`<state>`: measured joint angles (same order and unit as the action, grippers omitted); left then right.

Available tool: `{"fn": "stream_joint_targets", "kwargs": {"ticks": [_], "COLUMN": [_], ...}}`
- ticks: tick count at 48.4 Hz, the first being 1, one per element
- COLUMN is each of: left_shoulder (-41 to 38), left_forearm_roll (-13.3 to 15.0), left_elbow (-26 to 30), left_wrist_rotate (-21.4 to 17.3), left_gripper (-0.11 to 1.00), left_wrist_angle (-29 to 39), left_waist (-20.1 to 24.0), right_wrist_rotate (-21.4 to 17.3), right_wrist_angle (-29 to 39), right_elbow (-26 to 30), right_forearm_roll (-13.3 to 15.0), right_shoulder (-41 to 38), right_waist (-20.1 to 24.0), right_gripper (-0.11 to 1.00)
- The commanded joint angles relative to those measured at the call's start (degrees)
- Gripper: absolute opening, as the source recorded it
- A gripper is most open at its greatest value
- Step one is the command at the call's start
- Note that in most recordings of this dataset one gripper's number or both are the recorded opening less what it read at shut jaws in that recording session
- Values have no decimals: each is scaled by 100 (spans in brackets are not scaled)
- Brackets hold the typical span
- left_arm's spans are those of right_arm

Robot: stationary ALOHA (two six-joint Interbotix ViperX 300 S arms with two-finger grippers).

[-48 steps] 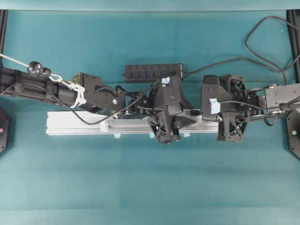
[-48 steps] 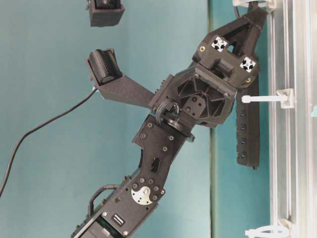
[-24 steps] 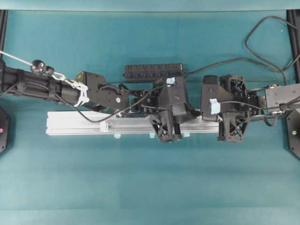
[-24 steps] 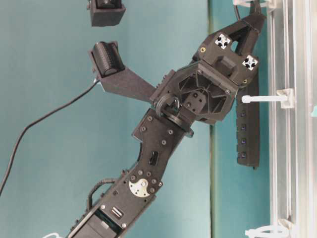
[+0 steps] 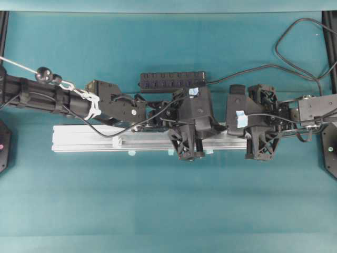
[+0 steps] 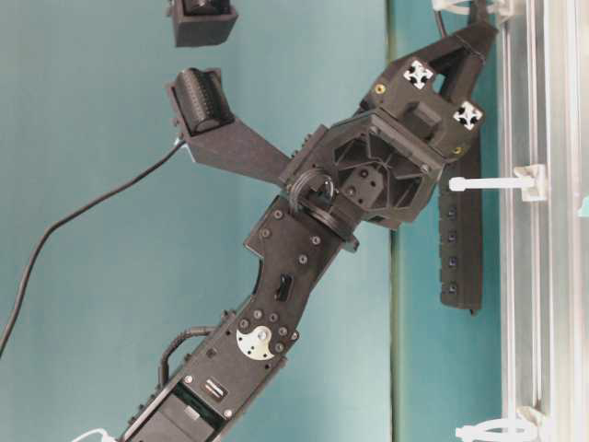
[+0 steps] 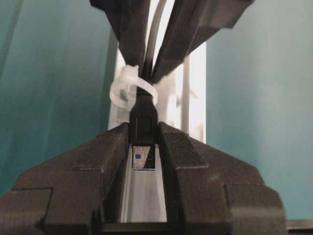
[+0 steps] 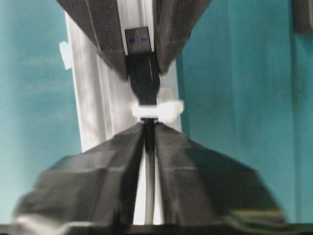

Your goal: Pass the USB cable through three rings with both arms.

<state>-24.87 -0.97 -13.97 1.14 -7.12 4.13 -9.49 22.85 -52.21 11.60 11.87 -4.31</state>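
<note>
USB cable [image 7: 143, 117]: black plug threaded through a white ring [image 7: 129, 88] on the silver aluminium rail [image 5: 84, 139].
Left gripper [image 7: 143, 147]: clenched on the plug body, metal tip showing between its fingers.
Right gripper [image 8: 149, 142]: on the far side of the ring, fingers close around the cable; whether gripping or released cannot be told.
Hub strip [image 5: 172, 80]: on the teal surface [image 5: 168, 200] behind the rail.
</note>
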Motion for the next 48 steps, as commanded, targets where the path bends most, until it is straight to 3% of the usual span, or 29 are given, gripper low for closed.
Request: {"fn": "stream_joint_targets", "kwargs": {"ticks": [1, 7, 13, 16, 32, 48], "left_shoulder": [105, 167, 299, 378, 809, 1301], "left_forearm_roll": [-18, -18, -18, -18, -18, -18], "left_elbow": [44, 18, -62, -123, -439, -677], "left_wrist_rotate": [0, -26, -114, -167, -220, -246], "left_gripper": [24, 24, 24, 24, 24, 24], "left_wrist_angle": [-9, 44, 105, 141, 343, 343], "left_waist": [-26, -9, 0, 0, 0, 0], "right_wrist_rotate": [-79, -79, -70, -62, -62, -44], "right_wrist_angle": [-9, 62, 123, 149, 167, 105], "right_elbow": [26, 18, 35, 35, 70, 396], "right_forearm_roll": [-53, -62, -62, -62, -53, -26], "right_shoulder": [53, 114, 246, 325, 650, 360], "right_waist": [18, 18, 18, 9, -9, -9], "right_gripper": [5, 25, 60, 70, 70, 67]}}
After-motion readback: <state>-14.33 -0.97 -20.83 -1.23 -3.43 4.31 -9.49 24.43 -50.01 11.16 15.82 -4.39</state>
